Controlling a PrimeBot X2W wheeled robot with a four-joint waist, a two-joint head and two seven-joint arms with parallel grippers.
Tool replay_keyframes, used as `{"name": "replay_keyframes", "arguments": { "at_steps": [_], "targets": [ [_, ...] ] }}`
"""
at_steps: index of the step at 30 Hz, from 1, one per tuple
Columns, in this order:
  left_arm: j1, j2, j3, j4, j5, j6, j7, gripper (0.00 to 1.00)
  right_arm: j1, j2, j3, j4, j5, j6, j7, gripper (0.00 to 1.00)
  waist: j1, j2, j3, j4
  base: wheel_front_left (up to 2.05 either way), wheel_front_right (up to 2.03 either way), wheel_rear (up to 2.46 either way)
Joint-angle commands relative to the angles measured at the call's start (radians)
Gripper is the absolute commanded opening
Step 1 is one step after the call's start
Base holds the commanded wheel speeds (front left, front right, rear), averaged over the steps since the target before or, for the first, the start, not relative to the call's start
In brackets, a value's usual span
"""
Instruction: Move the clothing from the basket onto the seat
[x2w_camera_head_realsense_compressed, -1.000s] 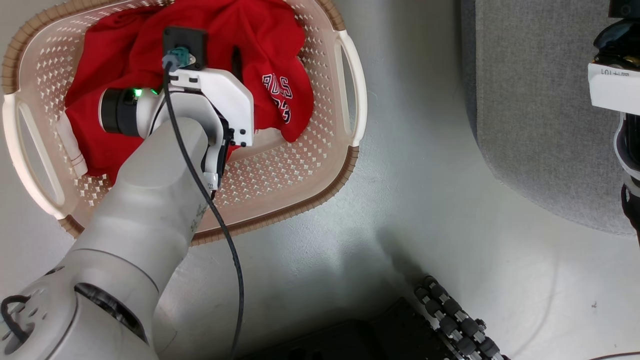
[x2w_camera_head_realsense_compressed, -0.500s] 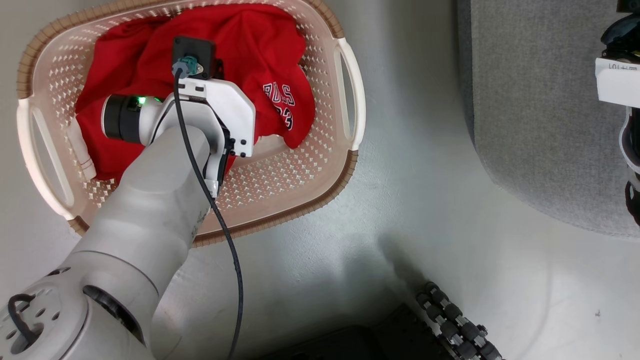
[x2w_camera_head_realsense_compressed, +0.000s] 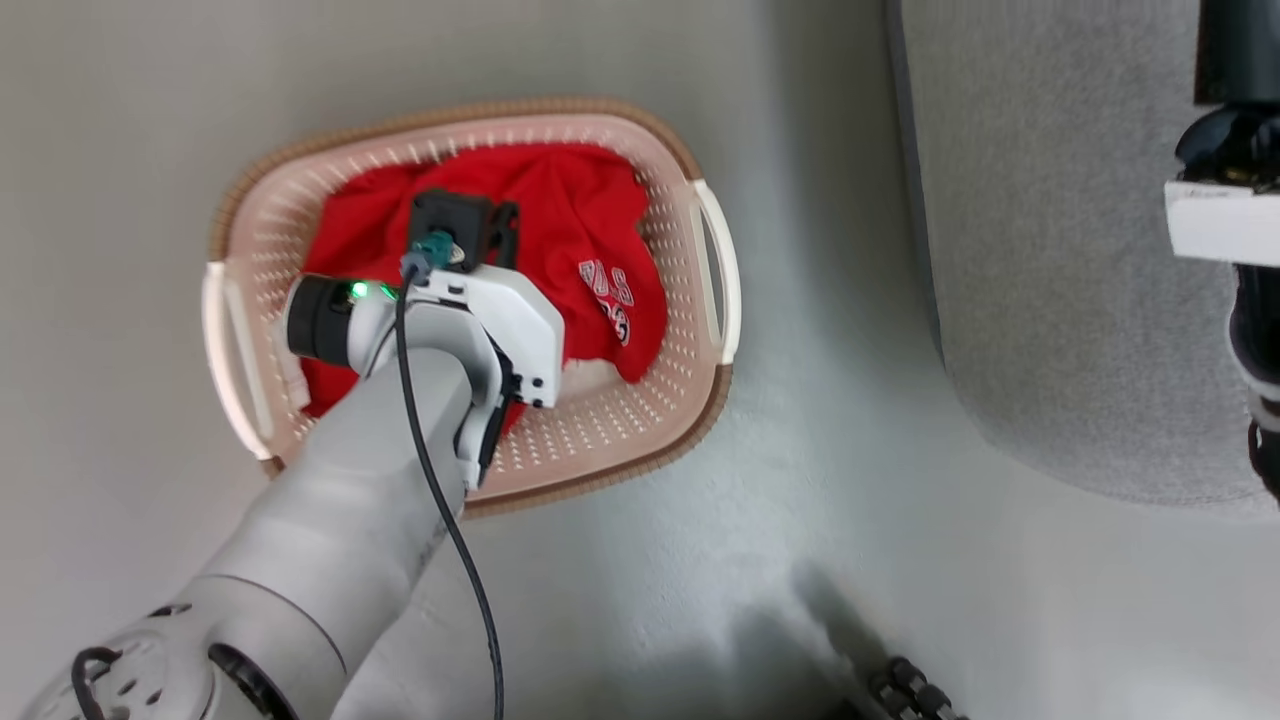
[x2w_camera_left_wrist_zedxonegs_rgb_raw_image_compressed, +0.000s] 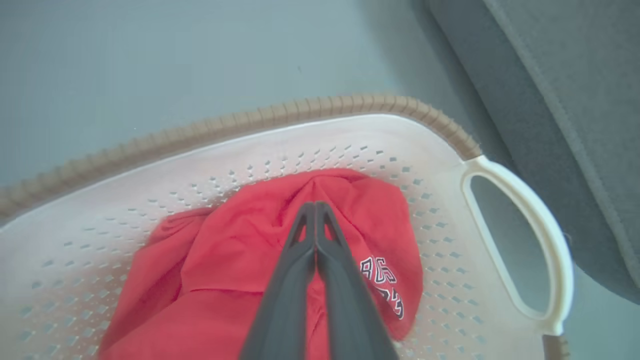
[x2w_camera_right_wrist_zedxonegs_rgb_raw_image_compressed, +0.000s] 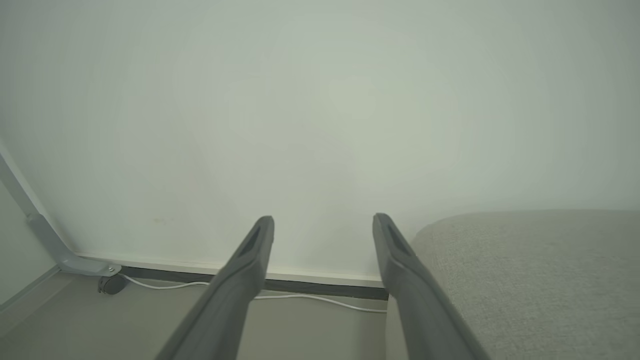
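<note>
Left end effector (x2w_camera_left_wrist_zedxonegs_rgb_raw_image_compressed: 315, 204) shut above clothing (x2w_camera_left_wrist_zedxonegs_rgb_raw_image_compressed: 235, 250) hides its middle.

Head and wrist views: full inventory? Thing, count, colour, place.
clothing: one heap, garment count unclear, red with white lettering, inside the basket
basket: one, cream, brown rim, white handles, on the floor left of the seat
seat: one, grey, right of the basket
floor: pale grey
wall: off-white, behind the seat
cable: one, white, along the wall's foot
left gripper: dark, shut, empty, above the clothing
right gripper: dark, open, empty, beside the seat
</note>
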Motion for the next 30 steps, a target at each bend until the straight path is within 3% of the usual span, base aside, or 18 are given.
{"name": "replay_keyframes", "arguments": {
  "at_steps": [1,8,16,17,19,30],
  "targets": [
    [0.023,0.001,0.014,-0.022,-0.006,-0.002,-0.012,0.00,0.053,-0.017,0.007,-0.014,-0.004,0.004,-0.006,1.00,0.0000,0.0000,-0.079,0.035,0.00,0.00,0.00],
    [0.127,0.001,0.151,-0.145,0.122,0.013,-0.013,0.00,0.145,-0.027,0.013,0.051,-0.018,0.004,-0.006,1.00,0.0000,0.0000,-0.230,0.079,0.00,0.00,0.00],
    [0.290,0.001,0.361,-0.291,0.378,0.006,-0.013,0.00,0.231,-0.014,0.021,0.118,-0.039,0.004,-0.006,1.00,0.0000,0.0000,-0.372,0.110,0.00,0.00,0.00],
    [0.314,0.001,0.386,-0.306,0.405,0.000,-0.013,0.29,0.241,-0.011,0.022,0.126,-0.041,0.004,-0.006,1.00,0.0000,0.0000,-0.390,0.113,0.00,0.00,0.00],
    [0.360,0.001,0.438,-0.339,0.454,-0.011,-0.013,1.00,0.262,-0.004,0.026,0.141,-0.047,0.004,-0.006,1.00,0.0000,0.0000,-0.423,0.119,0.00,0.00,0.00],
    [0.606,0.001,0.715,-0.529,0.659,-0.059,-0.013,1.00,0.370,0.045,0.019,0.210,-0.077,0.004,-0.006,1.00,0.0000,0.0000,-0.593,0.153,0.00,0.00,0.00]
  ]
}}
